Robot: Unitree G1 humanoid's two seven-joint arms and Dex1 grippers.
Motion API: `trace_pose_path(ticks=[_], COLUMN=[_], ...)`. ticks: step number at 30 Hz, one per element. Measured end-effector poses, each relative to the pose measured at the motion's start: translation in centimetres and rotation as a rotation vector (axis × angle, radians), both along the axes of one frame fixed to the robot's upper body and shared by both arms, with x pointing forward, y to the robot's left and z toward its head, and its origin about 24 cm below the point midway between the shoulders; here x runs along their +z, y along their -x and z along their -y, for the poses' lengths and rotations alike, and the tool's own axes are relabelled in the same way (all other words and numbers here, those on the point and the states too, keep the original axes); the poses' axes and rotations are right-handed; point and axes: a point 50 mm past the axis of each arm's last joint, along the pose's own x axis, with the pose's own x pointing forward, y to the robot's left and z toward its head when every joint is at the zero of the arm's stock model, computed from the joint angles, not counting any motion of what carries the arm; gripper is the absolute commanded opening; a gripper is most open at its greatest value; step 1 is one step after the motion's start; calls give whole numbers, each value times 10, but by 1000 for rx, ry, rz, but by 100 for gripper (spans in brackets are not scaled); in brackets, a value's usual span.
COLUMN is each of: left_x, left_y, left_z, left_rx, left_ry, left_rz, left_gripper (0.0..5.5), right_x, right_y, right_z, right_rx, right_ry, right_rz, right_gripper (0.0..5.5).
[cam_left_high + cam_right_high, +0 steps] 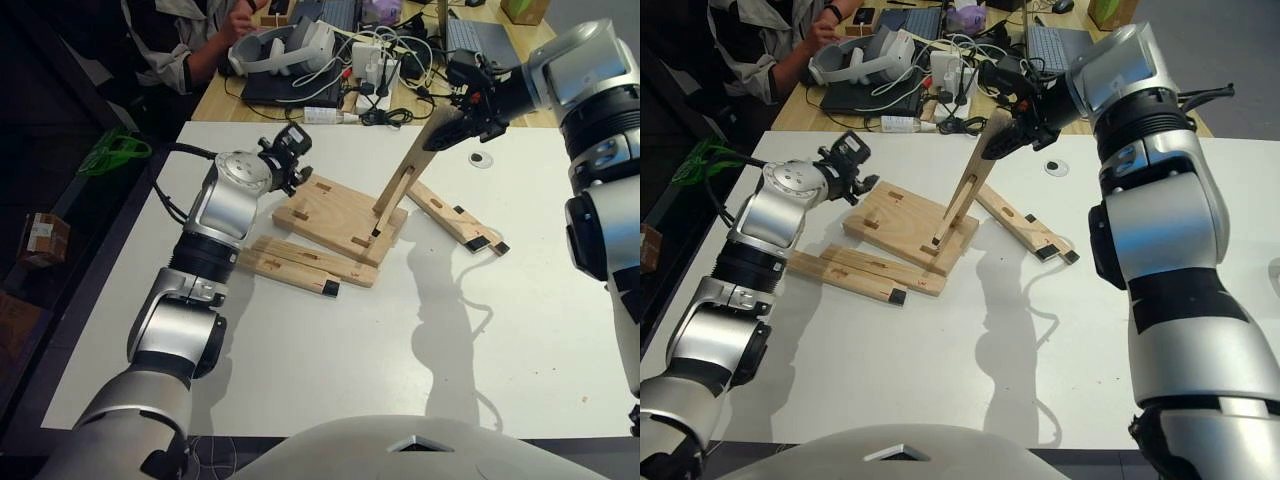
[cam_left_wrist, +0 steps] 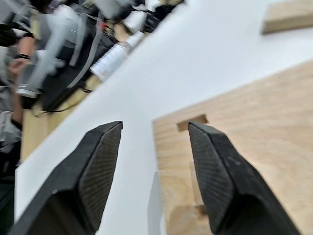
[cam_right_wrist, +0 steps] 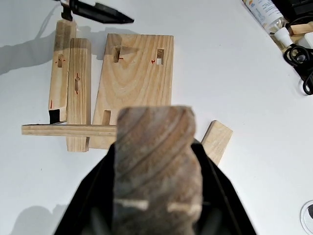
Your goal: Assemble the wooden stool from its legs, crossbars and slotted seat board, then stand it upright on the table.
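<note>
Nearest, 2 legs [image 1: 300, 263] lie side by side on bench [image 1: 350, 360], just before flat seat [image 1: 335, 212]. R fingers [image 3: 95, 200] clenched on tilted 3rd leg [image 1: 405, 175], foot at seat's far-R corner. 4th leg [image 1: 455, 218] flat just R of seat. L fingers [image 2: 100, 171] spread, over seat's far-L corner.

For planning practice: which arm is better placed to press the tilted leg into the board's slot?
Probably right: the right claw grips the leg, lower end at the seat board slot. The left claw hangs open, empty.
</note>
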Motion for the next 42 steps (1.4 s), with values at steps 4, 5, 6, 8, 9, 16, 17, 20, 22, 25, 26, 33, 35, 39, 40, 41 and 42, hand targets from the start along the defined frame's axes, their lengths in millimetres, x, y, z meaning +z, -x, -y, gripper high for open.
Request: trace_pose_path(ticks=[4, 5, 6, 8, 9, 16, 17, 20, 22, 25, 26, 33, 35, 39, 40, 41, 42], left_x=[-15, -18, -20, -24, -26, -27, -26, -19, -1, 39, 54, 110, 105, 93, 86, 80, 75], left_y=[5, 6, 8, 11, 13, 22, 22, 21, 19, 9, 4, -7, 2, 16, 20, 21, 22], left_z=[-7, -9, -13, -17, -17, -15, -16, -21, -32, -55, -57, 21, 47, 56, 60, 61, 61], left_rx=[-63, -80, -97, -124, -134, -179, -175, -133, -82, 60, 127, 111, 35, 9, -5, -6, -6], left_ry=[-17, -26, -44, -66, -68, -71, -72, -56, -36, -15, 15, 317, 326, 276, 266, 258, 253], left_rz=[-175, -210, -238, -277, -290, -293, -288, -239, -174, 0, 82, 311, 282, 253, 230, 207, 187], left_gripper=[246, 246, 246, 246, 246, 246, 246, 246, 246, 246, 246, 246, 246, 246, 246, 246, 246], right_x=[-2, -1, 2, 4, 3, -20, -21, -15, -8, 2, 2, -2, -1, -4, -3, -2, 1], right_y=[1, 2, 2, 4, 5, 28, 29, 32, 34, 38, 41, 53, 53, 48, 46, 45, 44], right_z=[-2, -3, -5, -10, -11, -13, -11, -1, 3, 6, 3, -30, -42, -49, -51, -51, -49], right_rx=[-39, -47, -48, -61, -70, -142, -151, -182, -185, -184, -168, -126, -134, -211, -226, -237, -249], right_ry=[-75, -97, -132, -218, -249, -402, -398, -384, -389, -404, -417, -527, -581, -646, -664, -679, -698], right_rz=[-33, -37, -35, -44, -52, -107, -103, -60, -22, 23, 25, 26, 34, 27, 34, 45, 64], right_gripper=[98, 98, 98, 98, 98, 98, 98, 98, 98, 98, 98, 98, 98, 98, 98, 98, 98])
